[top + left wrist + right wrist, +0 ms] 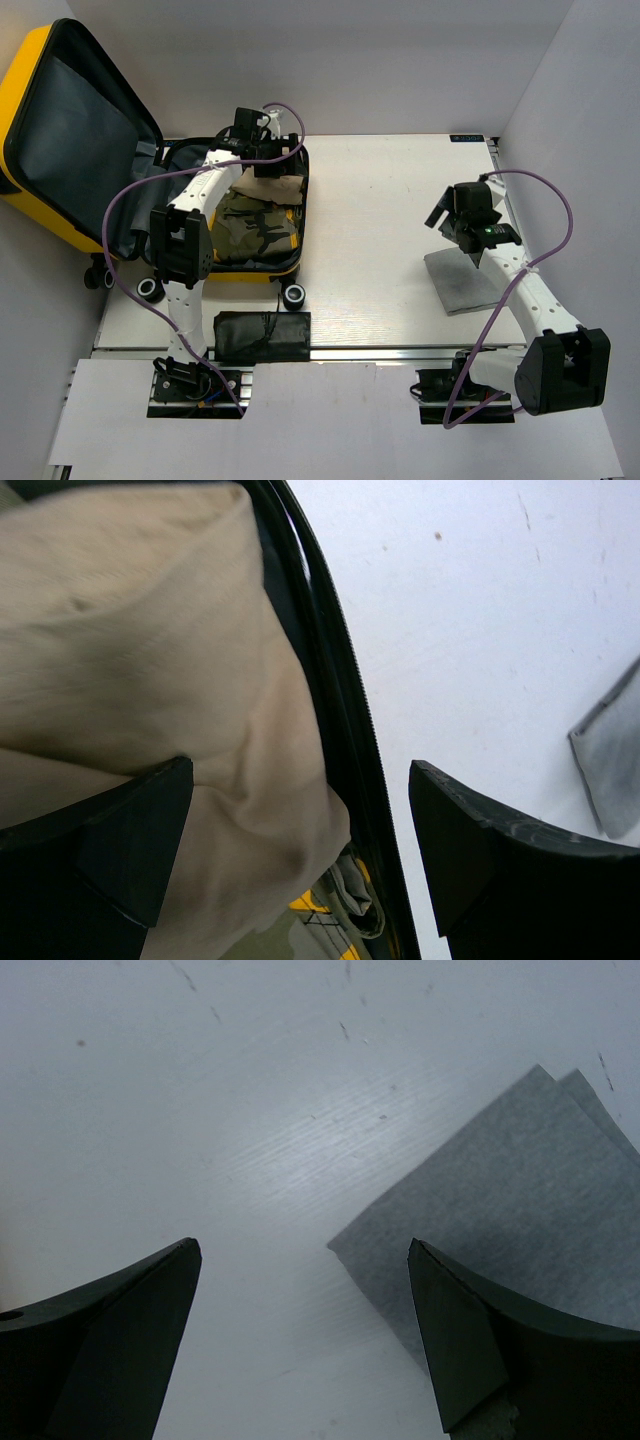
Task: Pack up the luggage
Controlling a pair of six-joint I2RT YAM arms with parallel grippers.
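Note:
The yellow luggage (pixel 22 110) lies open at the table's left, lid up against the wall, dark lining showing. In its base lie a camouflage garment (pixel 255 228) and a beige cloth (pixel 272 188). My left gripper (pixel 262 150) hangs open over the base's far right corner; in the left wrist view its jaws straddle the beige cloth (pixel 150 660) and the black zipper rim (pixel 335 680). My right gripper (pixel 462 235) is open, high over the far left corner of a folded grey cloth (pixel 468 280), seen in the right wrist view (pixel 520 1200).
A small flat black pouch (pixel 263 336) lies at the table's front edge below the luggage. The luggage's black wheels (pixel 293 295) rest on the table. White walls close in left, back and right. The grey cloth also shows in the left wrist view (pixel 615 750).

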